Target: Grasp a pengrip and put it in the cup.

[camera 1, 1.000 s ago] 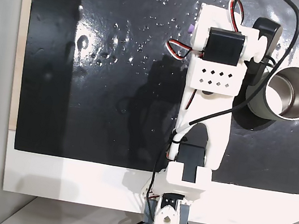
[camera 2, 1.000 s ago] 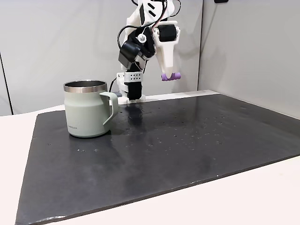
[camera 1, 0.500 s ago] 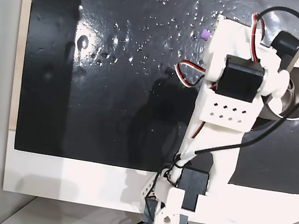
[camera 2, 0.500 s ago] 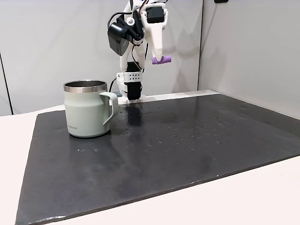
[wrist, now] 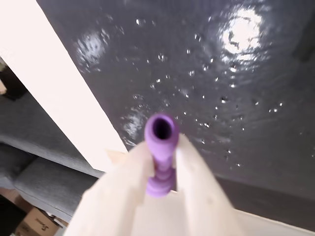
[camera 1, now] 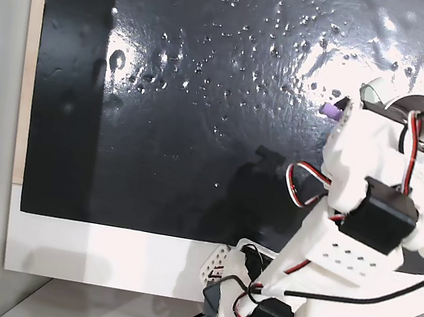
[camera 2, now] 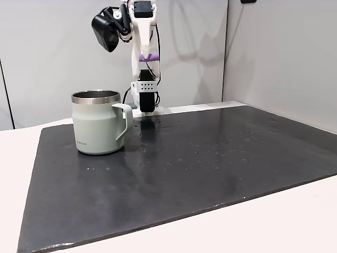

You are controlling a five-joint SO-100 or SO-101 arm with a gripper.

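Bright, even light; mat (camera 1: 201, 124) glares; wrist view blurred.

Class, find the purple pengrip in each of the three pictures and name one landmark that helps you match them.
A fixed view from above: pengrip right of centre, at the tip of the white tool.
A fixed view from the side: pengrip top centre-left, held high, right of the cup.
Wrist view: pengrip centre, pinched end-on between the tool's fingers.
Shared landmark: the black mat.

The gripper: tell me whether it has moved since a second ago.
Yes. In a fixed view the gripper, shut on the pengrip, has swung left and risen, from right of the cup's handle toward the cup.
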